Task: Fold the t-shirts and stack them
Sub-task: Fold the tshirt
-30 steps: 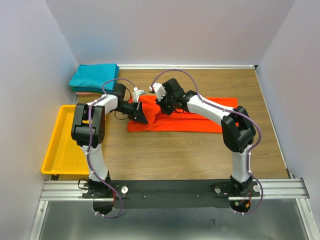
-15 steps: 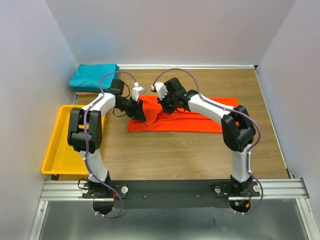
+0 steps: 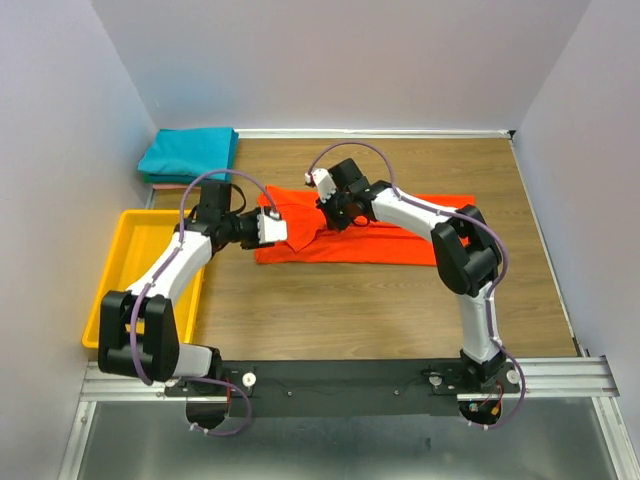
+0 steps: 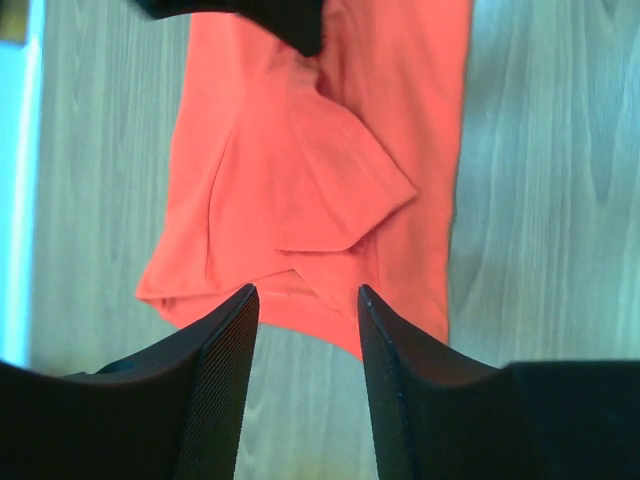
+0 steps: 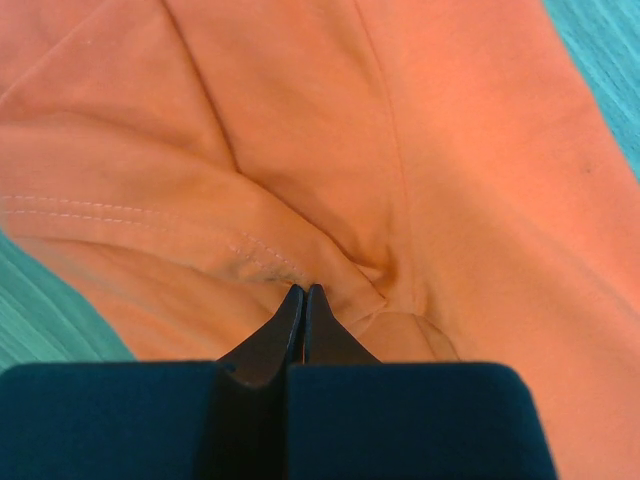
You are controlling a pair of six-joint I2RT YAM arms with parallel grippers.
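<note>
Where your right gripper [image 5: 303, 292] meets the bright orange-red cloth t-shirt [image 3: 400, 240], its fingers are pressed fully together on a puckered fold near the shirt's left end. The shirt lies as a long band across the middle of the brown wooden table [image 3: 380, 310]. Your left gripper [image 4: 305, 293] sits just off that end, jaws roughly half apart, holding nothing. The folded teal cloth t-shirt [image 3: 188, 152] is in the far left corner. A pale cloth layer [image 3: 158, 181] lies under it, possibly pink. The yellow plastic tray [image 3: 112, 300] is beside the left arm.
</note>
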